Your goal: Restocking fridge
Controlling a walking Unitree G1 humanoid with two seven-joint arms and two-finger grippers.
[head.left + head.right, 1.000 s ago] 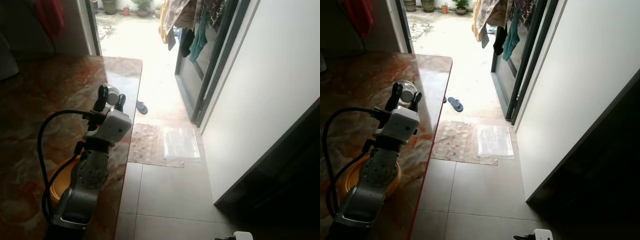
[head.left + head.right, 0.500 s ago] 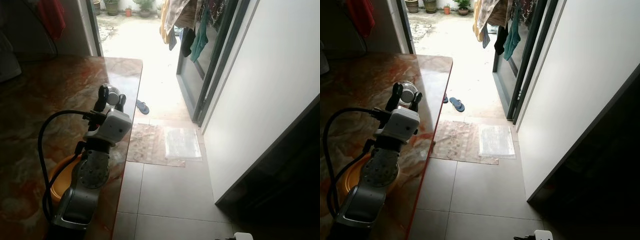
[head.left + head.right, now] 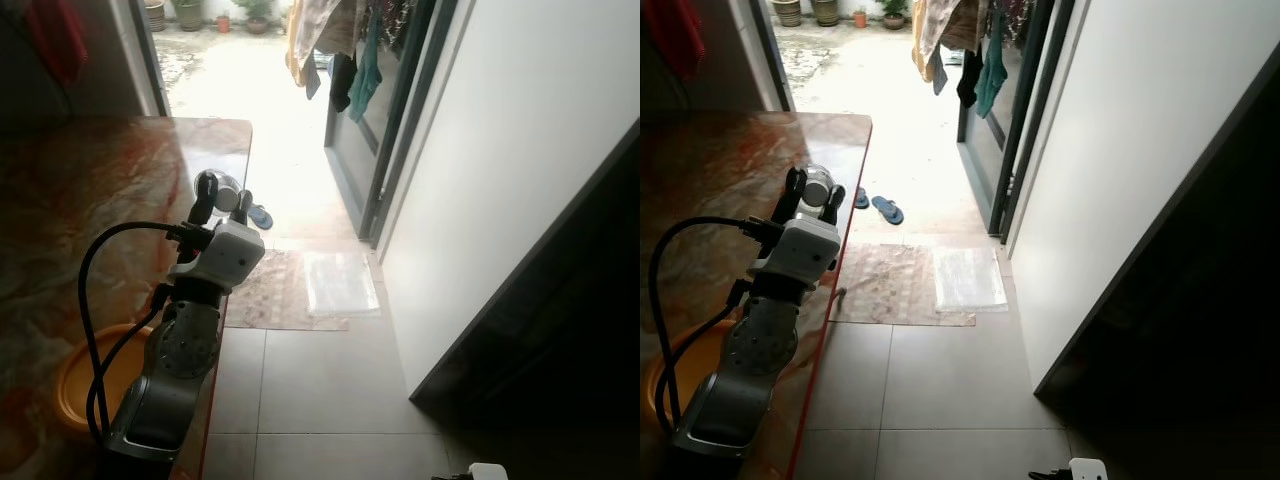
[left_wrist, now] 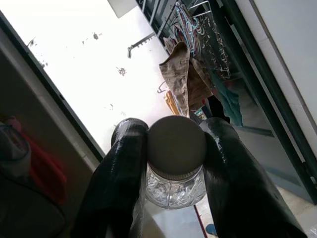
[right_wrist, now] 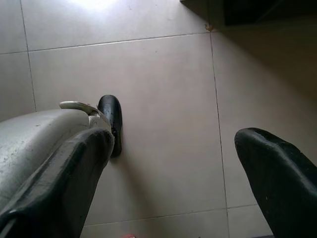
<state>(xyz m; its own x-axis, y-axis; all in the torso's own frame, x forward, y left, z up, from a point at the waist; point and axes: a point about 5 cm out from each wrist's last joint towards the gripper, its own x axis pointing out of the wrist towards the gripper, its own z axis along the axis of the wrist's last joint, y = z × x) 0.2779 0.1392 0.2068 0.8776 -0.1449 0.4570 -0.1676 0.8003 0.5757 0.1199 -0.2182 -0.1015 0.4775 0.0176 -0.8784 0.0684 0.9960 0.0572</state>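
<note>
Your left end effector (image 4: 176, 163) is closed on one glass jar (image 4: 174, 186). In the left wrist view its two black fingers (image 4: 119, 183) press against opposite sides of the jar just below the grey lid (image 4: 176, 147). That view also shows clear ribbed glass below the lid, which the head views do not resolve.

In the head views, the left arm (image 3: 185, 350) is raised over the reddish marble surface (image 3: 90, 190), and the jar is held in the air above that surface's edge. One orange bowl (image 3: 95, 375) sits on the surface beside the arm's base.

Beyond the surface, the head views show a tiled floor (image 3: 940, 370), one patterned mat (image 3: 880, 283), one pale mat (image 3: 968, 279) just beside it, and two blue slippers (image 3: 887, 209) near the doorway. Clothes (image 3: 970, 45) hang outside.

The right wrist view shows your right end effector (image 5: 178, 168) with its fingers spread wide apart, holding nothing, above bare floor tiles.
</note>
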